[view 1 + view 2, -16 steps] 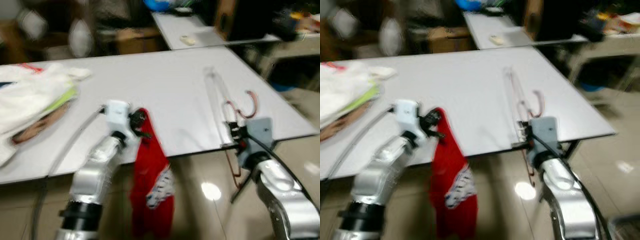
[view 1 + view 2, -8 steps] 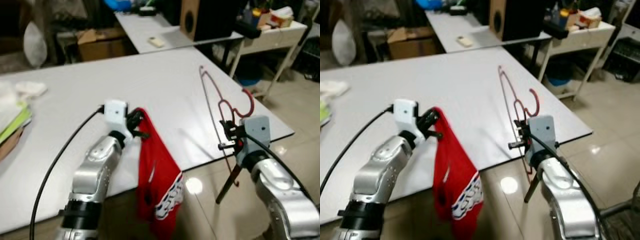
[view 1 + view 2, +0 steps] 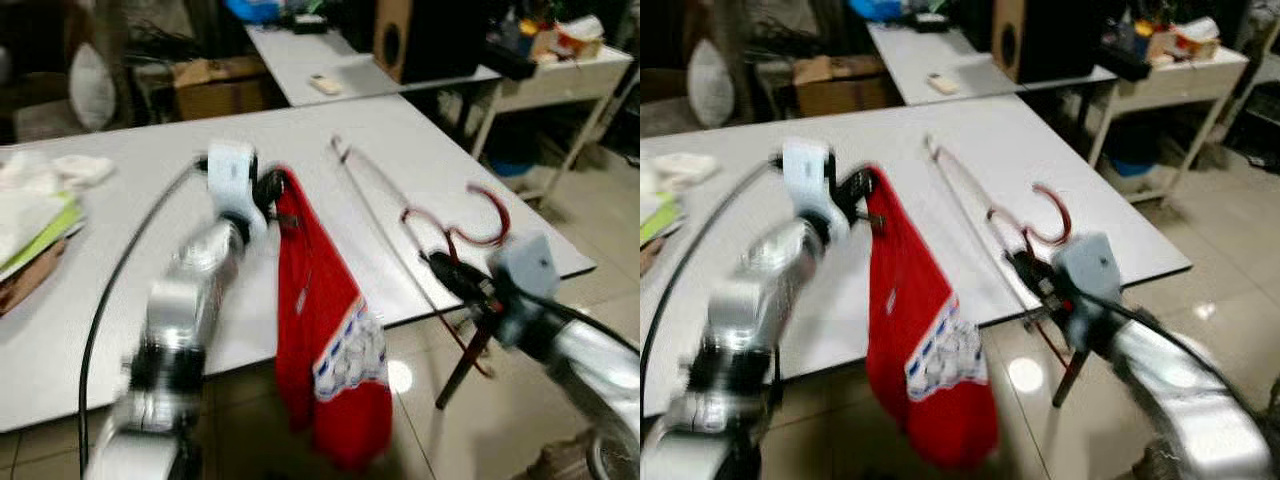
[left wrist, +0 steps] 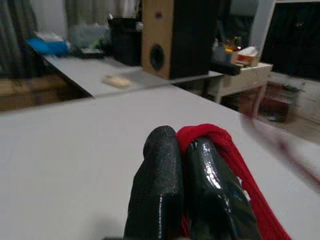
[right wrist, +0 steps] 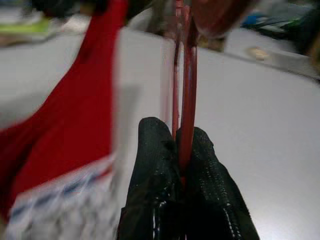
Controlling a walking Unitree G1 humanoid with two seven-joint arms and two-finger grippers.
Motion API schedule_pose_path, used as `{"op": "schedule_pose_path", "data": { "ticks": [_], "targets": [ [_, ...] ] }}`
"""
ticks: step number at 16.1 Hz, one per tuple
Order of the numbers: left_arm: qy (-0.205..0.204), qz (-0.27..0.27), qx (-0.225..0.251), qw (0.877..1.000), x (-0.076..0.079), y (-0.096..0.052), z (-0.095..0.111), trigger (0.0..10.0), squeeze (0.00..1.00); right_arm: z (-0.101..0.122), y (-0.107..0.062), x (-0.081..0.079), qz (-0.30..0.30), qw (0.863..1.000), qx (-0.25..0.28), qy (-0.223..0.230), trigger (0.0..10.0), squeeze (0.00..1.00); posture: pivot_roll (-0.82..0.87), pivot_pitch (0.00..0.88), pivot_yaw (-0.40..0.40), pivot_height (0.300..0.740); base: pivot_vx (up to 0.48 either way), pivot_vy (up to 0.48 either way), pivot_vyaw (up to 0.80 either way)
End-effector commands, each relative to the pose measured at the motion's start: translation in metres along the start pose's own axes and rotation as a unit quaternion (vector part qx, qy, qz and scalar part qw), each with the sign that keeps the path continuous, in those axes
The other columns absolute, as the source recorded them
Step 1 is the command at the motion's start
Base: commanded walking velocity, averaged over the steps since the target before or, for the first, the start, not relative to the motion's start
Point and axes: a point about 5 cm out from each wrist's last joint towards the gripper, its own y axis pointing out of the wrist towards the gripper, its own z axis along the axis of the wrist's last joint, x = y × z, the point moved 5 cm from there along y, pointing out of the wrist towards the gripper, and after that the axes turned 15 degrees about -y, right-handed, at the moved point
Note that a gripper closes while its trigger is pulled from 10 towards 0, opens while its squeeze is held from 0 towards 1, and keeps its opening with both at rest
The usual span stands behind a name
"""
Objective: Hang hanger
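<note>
- The left tool [image 4: 182, 165] is pinching the top of a red garment [image 3: 325, 330], its two black fingers [image 4: 157, 185] pressed together with the cloth bunched against them.
- The garment is hanging from that tool past the near edge of the white desk [image 3: 120, 300], with a white and blue printed patch near its lower end.
- The right tool [image 5: 182, 165] is clamped on a thin red wire hanger [image 3: 400, 225], the wire running out from between its closed fingers [image 5: 152, 190].
- The hanger is being held low over the right part of the desk, its long side pointing toward the far side and its hook [image 3: 490, 215] curling to the right, near the desk's right edge.
- A heap of pale cloth and flat items [image 3: 35, 210] is lying at the far left of the desk.
- Beyond the desk, a second white desk [image 3: 310, 60] is carrying a dark speaker box [image 4: 172, 35] and a small pale object [image 3: 322, 84].
- The floor [image 3: 440, 400] under the desk edge is glossy tile.
</note>
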Motion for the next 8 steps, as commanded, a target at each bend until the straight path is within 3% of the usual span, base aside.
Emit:
{"op": "schedule_pose_path", "data": {
  "ticks": [1, 4, 6, 8],
  "targets": [
    [0.016, 0.012, 0.008, 1.0, -0.004, 0.004, 0.009, 10.0, 0.0, 0.009, -0.006, 0.001, 0.014, 1.0, 0.018, -0.003, 10.0, 0.0, -0.14, 0.0, 0.052, 0.74, 0.0, 0.0, 0.0],
    [0.049, 0.074, 0.018, 0.996, -0.031, 0.019, 0.03, 10.0, 0.0, 0.013, -0.027, -0.008, 0.095, 0.995, 0.016, -0.017, 10.0, 0.0, -0.14, 0.0, 0.061, 0.74, 0.0, 0.0, 0.0],
    [0.069, 0.073, 0.042, 0.994, -0.034, 0.03, 0.054, 10.0, 0.0, 0.023, -0.044, -0.014, 0.16, 0.987, 0.031, -0.003, 10.0, 0.0, -0.15, 0.0, 0.064, 0.74, 0.0, 0.0, 0.0],
    [0.078, 0.074, 0.047, 0.993, -0.034, 0.034, 0.061, 10.0, 0.0, 0.027, -0.049, -0.015, 0.177, 0.983, 0.038, 0.003, 10.0, 0.0, -0.15, 0.0, 0.067, 0.74, 0.0, 0.0, 0.0]
  ]
}}
